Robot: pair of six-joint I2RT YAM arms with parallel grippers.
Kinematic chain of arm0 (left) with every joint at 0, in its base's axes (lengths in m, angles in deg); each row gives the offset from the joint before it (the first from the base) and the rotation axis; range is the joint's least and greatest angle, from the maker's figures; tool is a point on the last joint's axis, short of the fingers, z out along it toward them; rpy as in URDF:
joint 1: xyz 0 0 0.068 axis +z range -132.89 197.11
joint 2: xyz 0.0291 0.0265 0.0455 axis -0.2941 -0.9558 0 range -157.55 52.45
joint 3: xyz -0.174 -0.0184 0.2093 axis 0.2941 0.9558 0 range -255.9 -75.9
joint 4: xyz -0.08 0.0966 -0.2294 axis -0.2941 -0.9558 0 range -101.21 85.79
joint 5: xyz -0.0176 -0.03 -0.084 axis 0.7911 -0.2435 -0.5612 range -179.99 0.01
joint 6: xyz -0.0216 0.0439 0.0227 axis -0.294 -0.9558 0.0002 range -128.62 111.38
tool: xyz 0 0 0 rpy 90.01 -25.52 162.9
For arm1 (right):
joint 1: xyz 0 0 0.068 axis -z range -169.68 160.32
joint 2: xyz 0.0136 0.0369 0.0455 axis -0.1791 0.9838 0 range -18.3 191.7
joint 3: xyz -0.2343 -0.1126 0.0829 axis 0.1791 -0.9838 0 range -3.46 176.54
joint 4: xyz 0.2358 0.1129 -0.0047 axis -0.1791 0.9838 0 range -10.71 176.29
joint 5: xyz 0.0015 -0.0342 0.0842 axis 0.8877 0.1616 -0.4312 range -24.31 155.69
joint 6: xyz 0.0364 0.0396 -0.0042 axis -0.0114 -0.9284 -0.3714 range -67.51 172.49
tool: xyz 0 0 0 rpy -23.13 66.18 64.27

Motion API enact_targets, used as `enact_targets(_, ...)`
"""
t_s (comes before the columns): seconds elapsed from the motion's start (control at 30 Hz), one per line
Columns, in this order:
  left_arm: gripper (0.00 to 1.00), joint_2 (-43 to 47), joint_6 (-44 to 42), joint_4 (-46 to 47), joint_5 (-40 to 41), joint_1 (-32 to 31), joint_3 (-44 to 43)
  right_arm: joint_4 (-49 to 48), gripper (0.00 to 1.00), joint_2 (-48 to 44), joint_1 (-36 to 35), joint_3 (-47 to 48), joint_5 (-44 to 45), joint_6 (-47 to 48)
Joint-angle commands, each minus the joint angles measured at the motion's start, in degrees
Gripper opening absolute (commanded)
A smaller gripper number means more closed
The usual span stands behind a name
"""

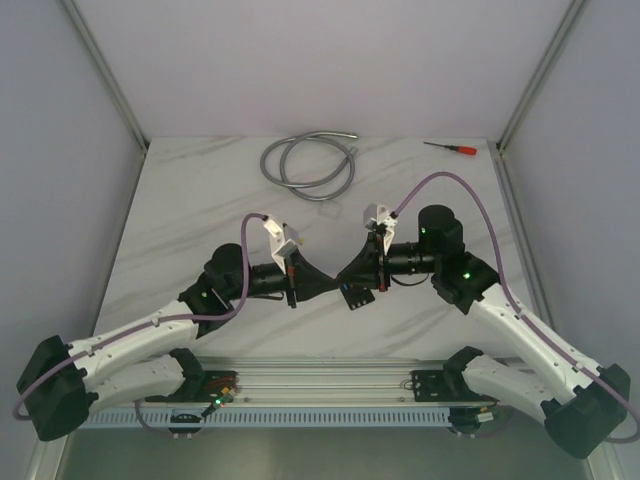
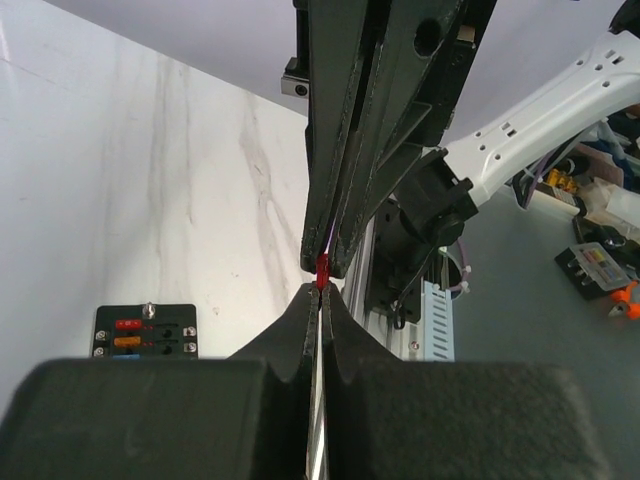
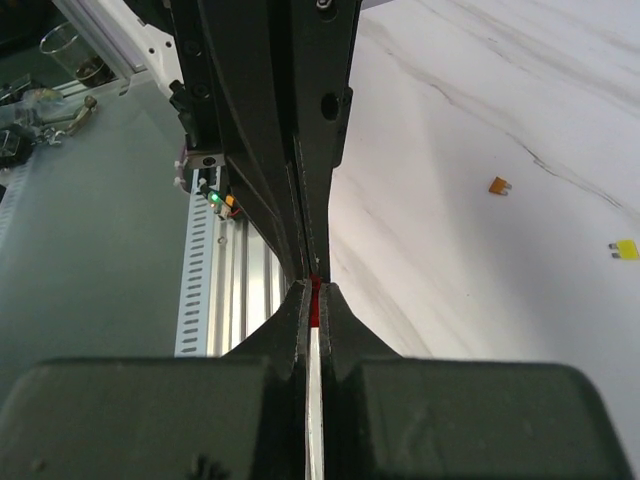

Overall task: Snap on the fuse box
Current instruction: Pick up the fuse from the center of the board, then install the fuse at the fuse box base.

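The fuse box (image 1: 357, 297) is a small black square block lying on the marble table under the right gripper. In the left wrist view it (image 2: 145, 332) shows red, orange and blue fuses in its slots. My left gripper (image 1: 325, 281) and right gripper (image 1: 338, 279) meet tip to tip above the table just left of the box. A small red fuse (image 2: 322, 272) is pinched where the tips meet. The right gripper (image 3: 315, 288) is shut on it (image 3: 316, 297). The left gripper (image 2: 321, 290) is shut with the fuse's end at its tips.
A coiled metal hose (image 1: 308, 160) lies at the back centre and a red-handled screwdriver (image 1: 452, 147) at the back right. A loose orange fuse (image 3: 499, 185) and a yellow fuse (image 3: 624, 249) lie on the table. The aluminium rail (image 1: 320, 385) runs along the near edge.
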Motion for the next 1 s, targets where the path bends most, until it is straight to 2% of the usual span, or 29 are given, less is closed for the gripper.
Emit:
enact_targets(0.0,0.10,-0.42,-0.46,1.69,1.72,0.15,-1.39,2.23,0.00,-0.75,0.15,0.46,3.50,0.51)
enact_targets(0.17,0.48,-0.27,0.01,-0.43,7.67,0.74,-0.16,6.01,0.00,-2.37,0.10,-1.80,15.25,-1.69)
enact_targets(0.3,0.68,-0.01,2.26,-5.19,17.99,2.20,0.81,10.72,0.00,-3.49,0.13,-2.76,27.17,-4.09)
enact_targets(0.4,0.81,0.24,5.69,-7.40,22.70,4.42,2.17,13.90,0.00,-3.49,0.11,-3.77,34.16,-5.80)
enact_targets(0.57,0.90,0.78,10.33,-10.03,28.79,7.93,4.47,16.21,0.00,-1.10,-0.01,-5.77,42.65,-8.87)
enact_targets(0.77,0.96,-2.43,13.57,-16.71,31.09,11.71,2.90,15.83,0.00,2.34,-1.04,-7.58,52.24,-9.88)
enact_targets(0.87,1.00,-4.25,16.07,-19.66,33.79,12.53,2.35,14.51,0.00,3.53,-1.91,-8.38,54.32,-9.49)
enact_targets(0.97,1.00,-6.42,17.58,-22.09,35.19,13.24,1.37,13.75,0.00,5.56,-3.37,-8.42,55.65,-9.35)
